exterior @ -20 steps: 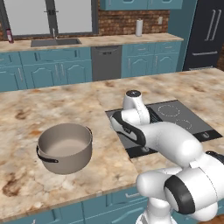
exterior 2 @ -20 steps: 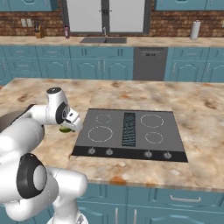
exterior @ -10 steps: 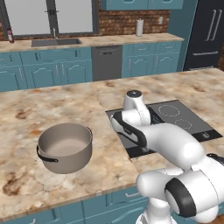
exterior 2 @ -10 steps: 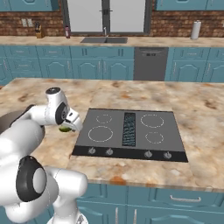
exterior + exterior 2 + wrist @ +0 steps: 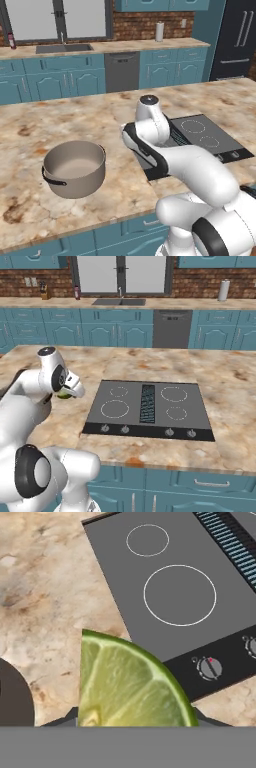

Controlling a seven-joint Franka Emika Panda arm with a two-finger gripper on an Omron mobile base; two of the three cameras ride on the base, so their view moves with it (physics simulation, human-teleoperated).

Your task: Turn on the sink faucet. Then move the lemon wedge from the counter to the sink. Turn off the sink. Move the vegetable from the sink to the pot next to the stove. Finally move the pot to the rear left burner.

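The gripper [image 5: 64, 393] is hanging above the table [image 5: 220, 381], just off the stove's [image 5: 150, 408] left edge, and it is clamping the lemon wedge [image 5: 127, 682] between its fingertips. In the hand view the wedge is filling the lower middle, its green rind arching over pale yellow-green flesh. In the right base view the wedge [image 5: 63, 394] is peeking out as a small green patch under the white hand. Below and ahead of the gripper, the stove [image 5: 175, 592] is showing two white ring outlines and a round knob [image 5: 209, 667] on its front strip. The pot [image 5: 75, 168] is sitting on the table to the gripper's left, near but apart from it. The sink [image 5: 64, 48] and its faucet [image 5: 61, 36] are standing well beyond the gripper, on the far counter [image 5: 130, 46] under the window.
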